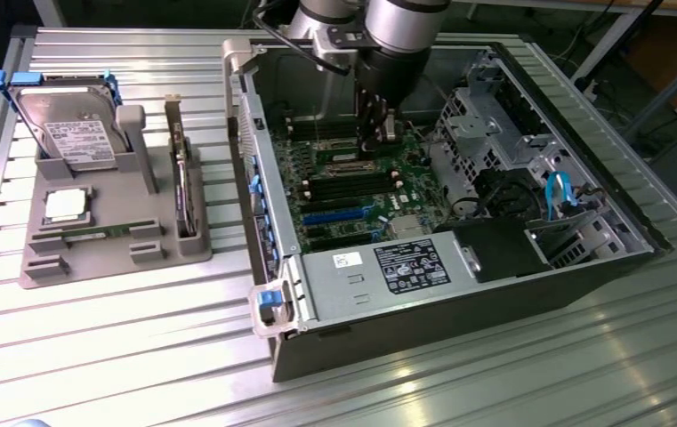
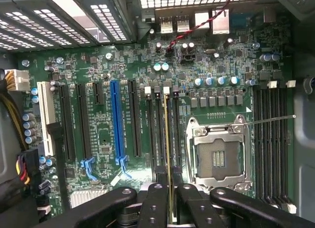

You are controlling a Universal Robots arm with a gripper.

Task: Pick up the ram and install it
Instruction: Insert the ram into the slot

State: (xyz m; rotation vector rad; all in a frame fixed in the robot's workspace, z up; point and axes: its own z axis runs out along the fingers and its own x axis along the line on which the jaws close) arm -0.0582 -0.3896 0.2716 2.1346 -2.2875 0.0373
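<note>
The hand [image 2: 171,188] holds ram [image 2: 168,139] edge-on over motherboard [image 2: 123,65].

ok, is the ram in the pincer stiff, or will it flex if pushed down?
Likely stiff lengthwise: the ram shows as a straight thin edge in the shut pincer. Probably light, being so thin. Held on edge along a slot on the motherboard, a skewed push might flex or crack it.

The arm [image 1: 400,31] is cut off by the exterior view's upper edge, the gripper [image 2: 170,188] runs off the wrist view's edge, the ram [image 2: 168,139] it clamps shows edge-on with its chips hidden, and print on the power supply label [image 1: 405,264] is too small to read.
</note>
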